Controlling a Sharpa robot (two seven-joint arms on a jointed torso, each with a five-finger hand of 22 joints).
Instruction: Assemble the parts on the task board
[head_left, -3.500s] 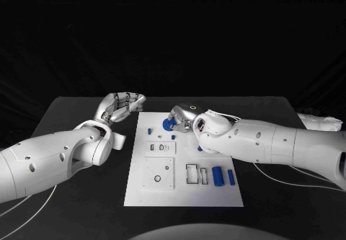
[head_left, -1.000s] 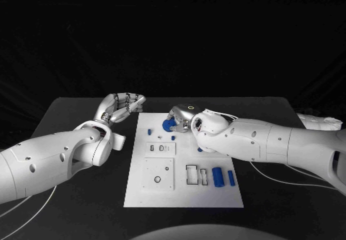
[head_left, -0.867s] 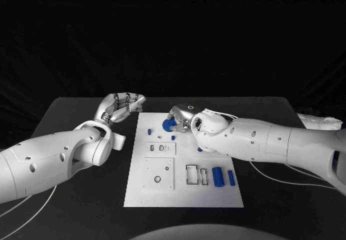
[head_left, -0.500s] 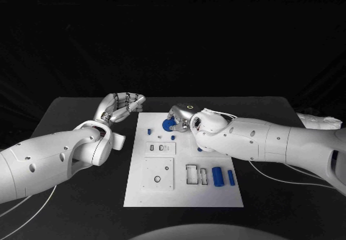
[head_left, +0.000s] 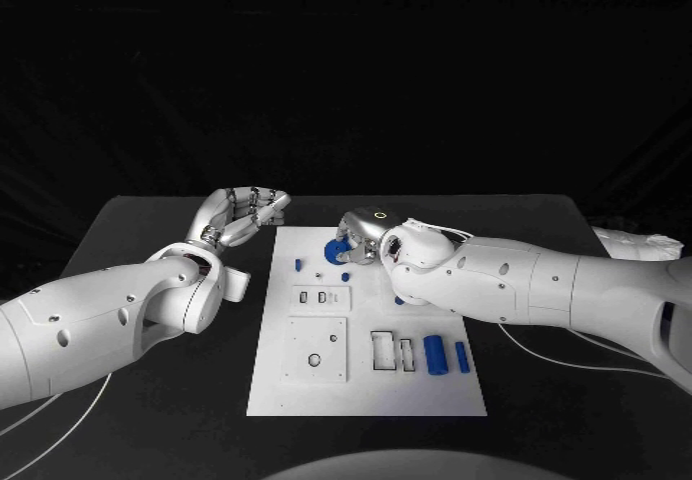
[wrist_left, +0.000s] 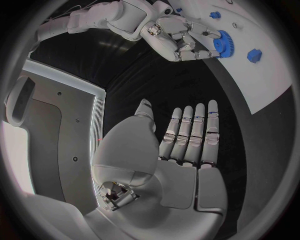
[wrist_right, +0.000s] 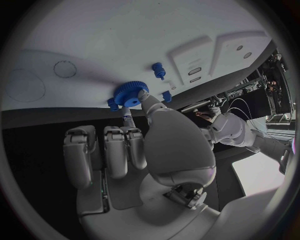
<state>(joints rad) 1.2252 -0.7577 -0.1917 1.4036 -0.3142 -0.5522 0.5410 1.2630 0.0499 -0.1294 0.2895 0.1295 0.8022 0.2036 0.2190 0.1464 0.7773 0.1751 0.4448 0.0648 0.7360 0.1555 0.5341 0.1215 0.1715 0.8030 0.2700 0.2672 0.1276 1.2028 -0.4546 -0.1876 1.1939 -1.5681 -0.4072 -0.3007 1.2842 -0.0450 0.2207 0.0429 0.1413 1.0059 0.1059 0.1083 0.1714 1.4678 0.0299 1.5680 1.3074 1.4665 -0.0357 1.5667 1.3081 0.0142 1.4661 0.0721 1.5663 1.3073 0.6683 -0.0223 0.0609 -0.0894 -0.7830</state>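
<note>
The right hand is over the far part of the task board and it holds a blue gear between the thumb and a finger. In the head view some of this gear is covered by the hand, but a large part shows at its left side. The right wrist view gives it more clearly: the toothed wheel is at the fingertips, very near the white surface of the board, but I cannot tell if it touches the board or sits on something there. The other fingers of this hand are bent in toward the palm.

The left hand is beside the far left corner of the board, above the black table. In the left wrist view its fingers are straight and close side by side, and it holds nothing.

Two small blue pegs stand on the board near the gear. Near the front right part of the board two blue cylinders lie beside a white slot. One more blue piece is half hidden under the right arm and hard to identify
</note>
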